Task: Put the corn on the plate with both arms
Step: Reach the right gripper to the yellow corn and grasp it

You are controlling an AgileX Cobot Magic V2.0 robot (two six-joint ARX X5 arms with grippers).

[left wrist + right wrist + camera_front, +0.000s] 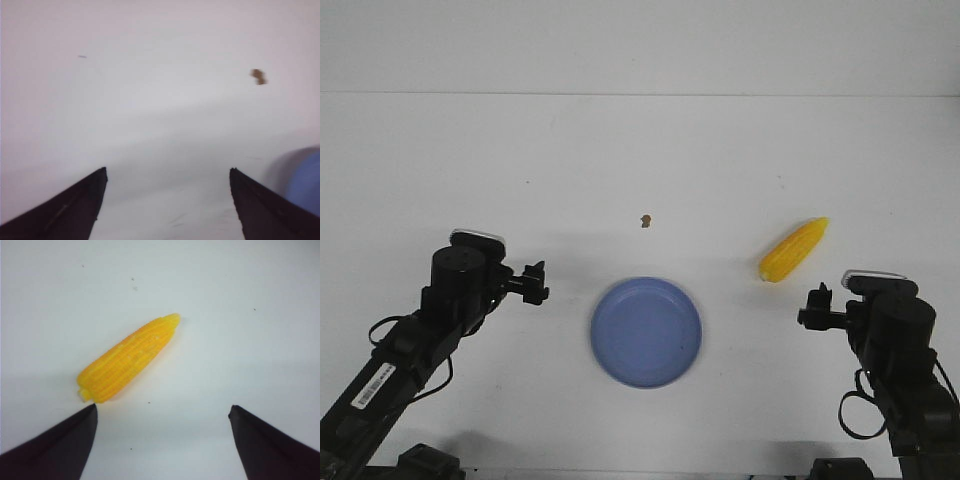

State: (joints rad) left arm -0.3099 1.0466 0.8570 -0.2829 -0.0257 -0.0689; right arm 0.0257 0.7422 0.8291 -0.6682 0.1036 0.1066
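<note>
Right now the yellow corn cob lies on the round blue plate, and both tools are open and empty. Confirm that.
Not quite. The yellow corn cob lies on the white table, apart from the empty round blue plate, as the front view shows. The left tool and right tool are open and empty.

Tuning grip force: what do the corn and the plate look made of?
Corn: looks like molded plastic, toy-like. Uniform bright yellow, regular kernel rows, slight sheen. Whether hard or soft cannot be told.

Plate: likely plastic or melamine, possibly matte ceramic. Flat periwinkle blue, no glare, smooth raised rim.

Both lie on the white table, untouched; the right hand is open close to the corn.
</note>
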